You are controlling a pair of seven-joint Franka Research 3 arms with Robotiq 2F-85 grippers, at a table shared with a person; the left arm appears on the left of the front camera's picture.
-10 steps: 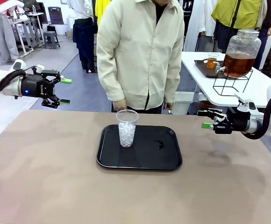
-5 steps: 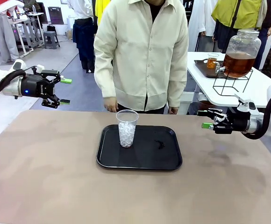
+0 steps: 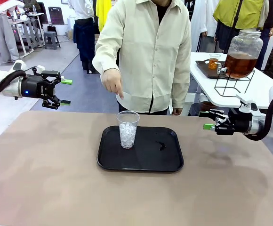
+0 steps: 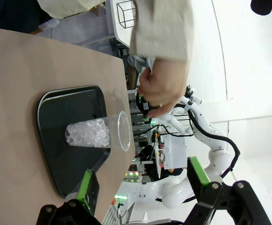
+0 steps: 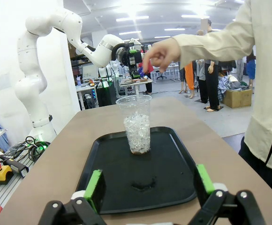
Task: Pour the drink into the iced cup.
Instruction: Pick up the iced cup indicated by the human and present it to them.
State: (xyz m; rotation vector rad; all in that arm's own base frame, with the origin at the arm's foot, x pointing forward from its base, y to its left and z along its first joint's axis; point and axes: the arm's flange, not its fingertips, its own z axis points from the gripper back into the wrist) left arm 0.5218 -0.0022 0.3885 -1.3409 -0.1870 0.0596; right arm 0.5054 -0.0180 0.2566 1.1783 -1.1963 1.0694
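A clear plastic cup (image 3: pixel 127 129) filled with ice stands upright on the left half of a black tray (image 3: pixel 164 160) at the table's middle. The drink (image 3: pixel 240 65) is amber liquid in a lidded glass dispenser jar on a white side table at the back right. My left gripper (image 3: pixel 66 92) hovers open off the table's far-left corner, well clear of the cup (image 4: pixel 96 133). At the right edge, my right gripper (image 3: pixel 205 120) is open and points at the tray, facing the cup (image 5: pixel 137 124). A person's hand (image 3: pixel 113 82) hangs above the cup.
The person in a cream shirt stands at the far edge behind the tray. A small glass of amber liquid (image 3: pixel 214 61) sits on a dark tray beside the jar, which rests on a black wire stand (image 3: pixel 230 84). A small dark mark (image 3: pixel 161 146) lies on the tray.
The person's hand has risen from the table's far edge to a spot above the cup. Both arms and the cup have stayed still.
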